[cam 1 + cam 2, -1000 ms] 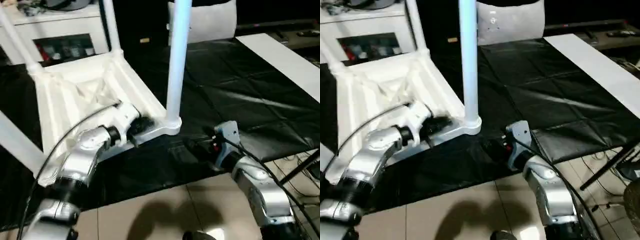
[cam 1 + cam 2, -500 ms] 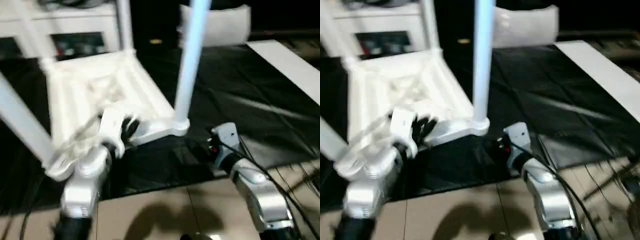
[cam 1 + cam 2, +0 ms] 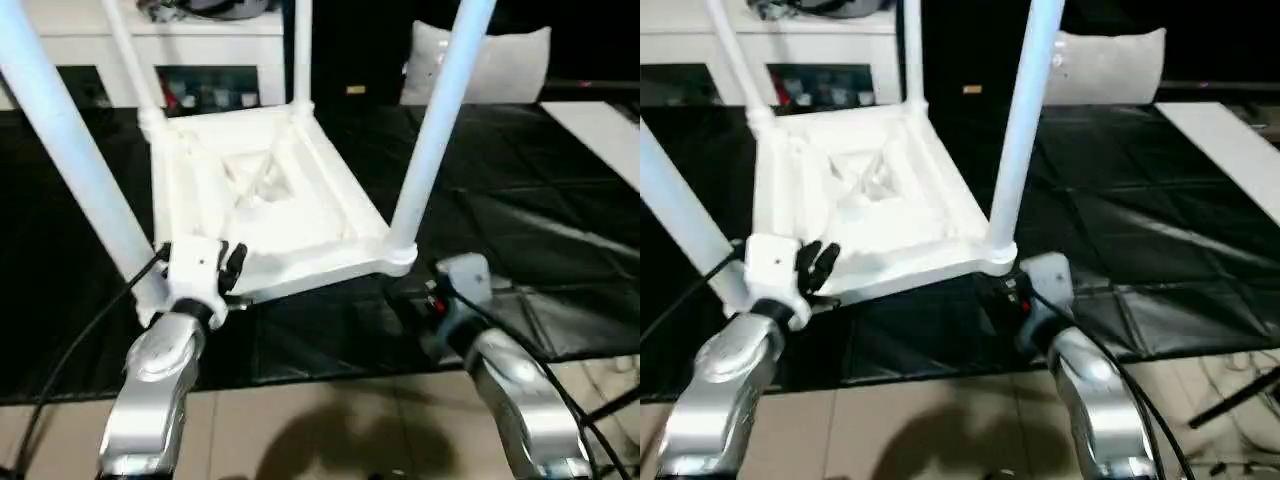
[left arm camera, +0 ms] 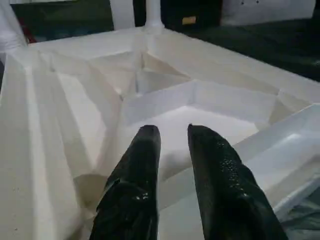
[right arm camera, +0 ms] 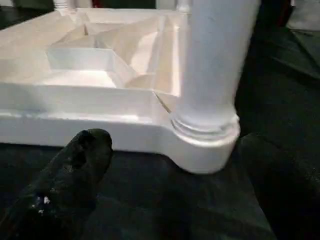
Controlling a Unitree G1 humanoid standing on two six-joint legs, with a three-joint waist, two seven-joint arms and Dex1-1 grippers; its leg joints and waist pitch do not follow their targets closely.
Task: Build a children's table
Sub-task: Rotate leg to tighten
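Now, lines run from near to far, each placed against the upturned children's table.
Right gripper: it sat on the near side of the children's table, just short of the near right corner socket; its fingers were spread wide on either side of that corner and pinched nothing.
Left gripper: it hung at the near left edge of the top, its fingers drawn close with a narrow gap, over the ribbed underside; no rib sat between them.
Children's table: it lay top-down on the black-covered table, ribs up, with four legs rising from its corner sockets.
Cabinet: it stood beyond the far edge, white, with dark glass.
Risk: probably a leg not fully seated; a nudge from the wide right fingers could tilt it or slide the whole top on the slick cover.
Risk: the left fingers, so near the ribs, might catch one and drag the top.
Hidden: leg tops ran out of the picture, and how deep each leg sat in its socket could not be told.
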